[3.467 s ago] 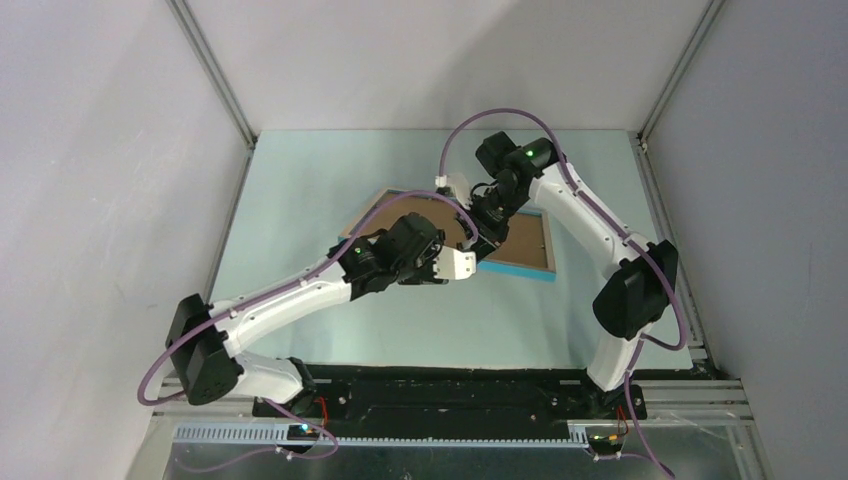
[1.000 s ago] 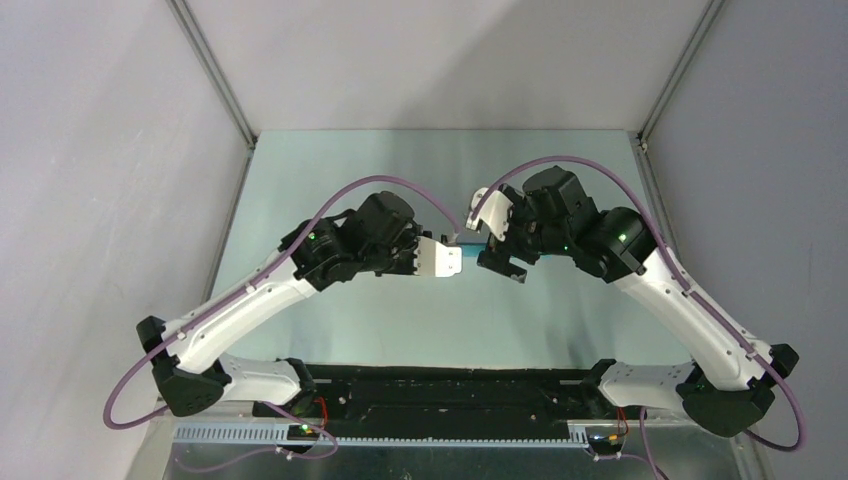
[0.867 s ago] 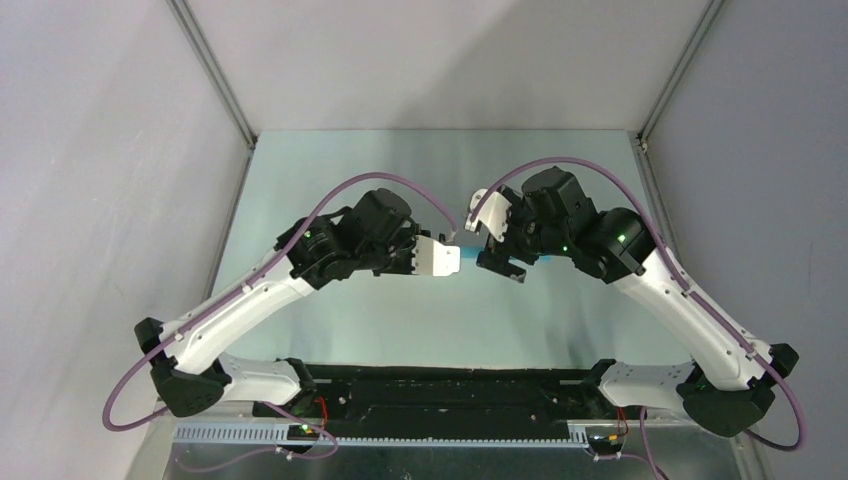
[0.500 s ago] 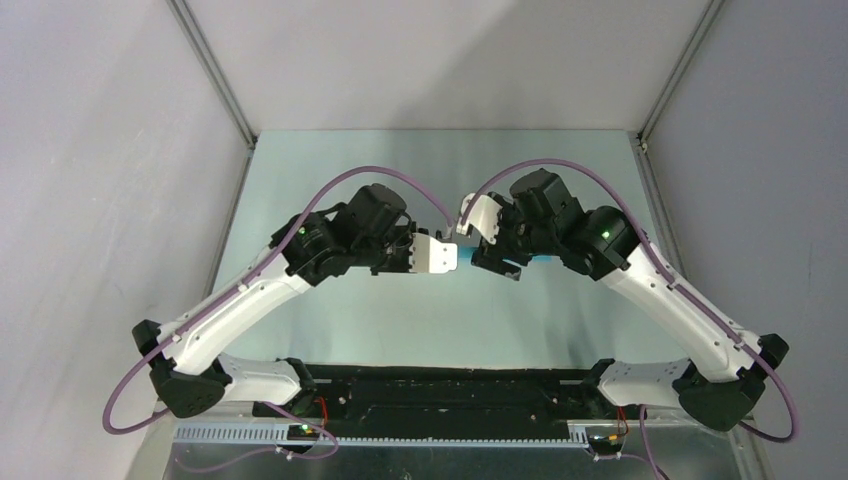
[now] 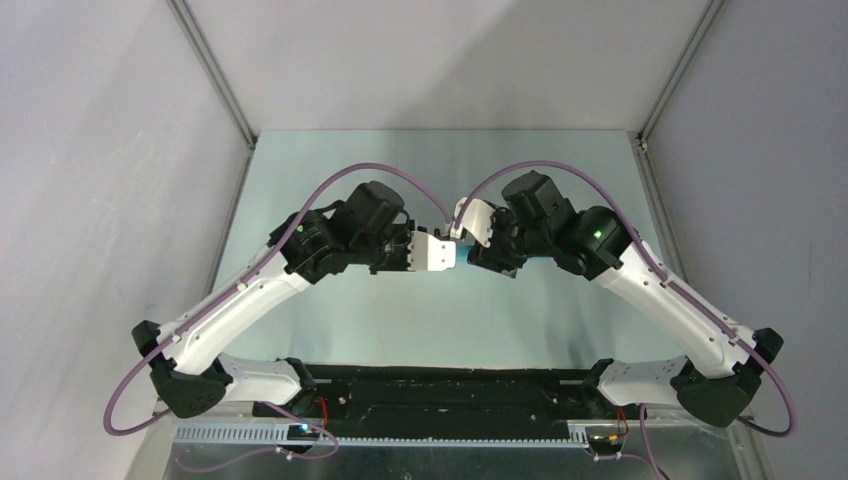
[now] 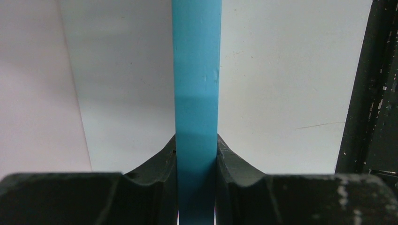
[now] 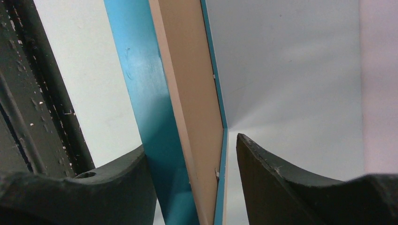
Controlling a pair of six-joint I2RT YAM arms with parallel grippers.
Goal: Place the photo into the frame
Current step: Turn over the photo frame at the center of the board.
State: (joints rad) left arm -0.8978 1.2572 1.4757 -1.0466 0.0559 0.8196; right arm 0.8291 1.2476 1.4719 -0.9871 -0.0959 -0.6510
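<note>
- One frame (image 6: 197, 70) is hanging in the air on edge. It is running straight out from between the fingers of the left pincer (image 6: 197, 150), which is clamping its blue rail from both sides.
- Right pincer (image 7: 190, 147) is straddling the same frame from the opposite end. Its jaws are standing apart, one finger lying against the blue face and the other showing a gap on the pale wood side, so it is not gripping yet.
- Photo is not showing in any view, so I cannot tell where it is lying.
- Frame is looking stiff, light and thin, and its smooth painted face may be slipping under a weak pinch. A hold across the rail near a corner is seeming safest, since a hard squeeze could be cracking so narrow a rail.
- Both pincers are standing just beside each other, so room between them is lacking for any turn.
- Below them the table (image 5: 330, 170) is lying well apart, and the walls (image 5: 100, 200) are standing well off on either side.
</note>
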